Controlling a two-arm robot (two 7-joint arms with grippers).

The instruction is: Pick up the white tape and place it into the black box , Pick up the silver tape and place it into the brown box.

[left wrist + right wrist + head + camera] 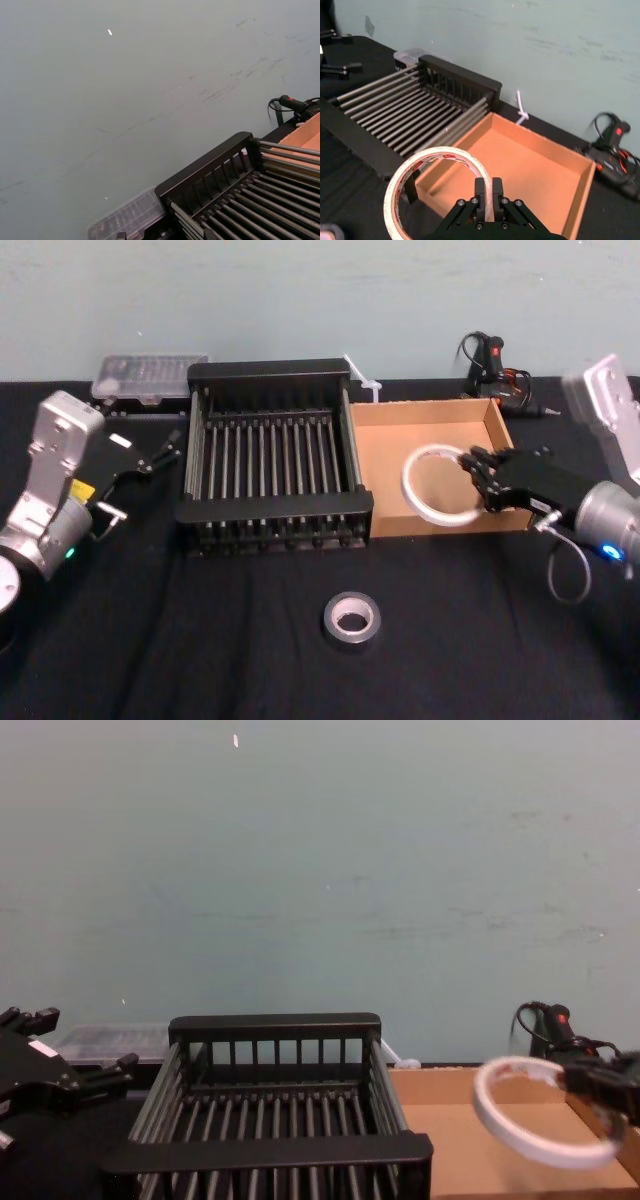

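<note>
One stretch of white tape (408, 483) rim inside the right end effector (478, 480).

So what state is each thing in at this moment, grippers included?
white tape: off the table, tilted over the brown box, held by the right gripper.
silver tape: lying flat on the table in front of the black box, untouched.
black box: empty.
brown box: empty.
right gripper: fingers shut on the white tape's rim.
left gripper: fingers open, parked left of the black box.
</note>
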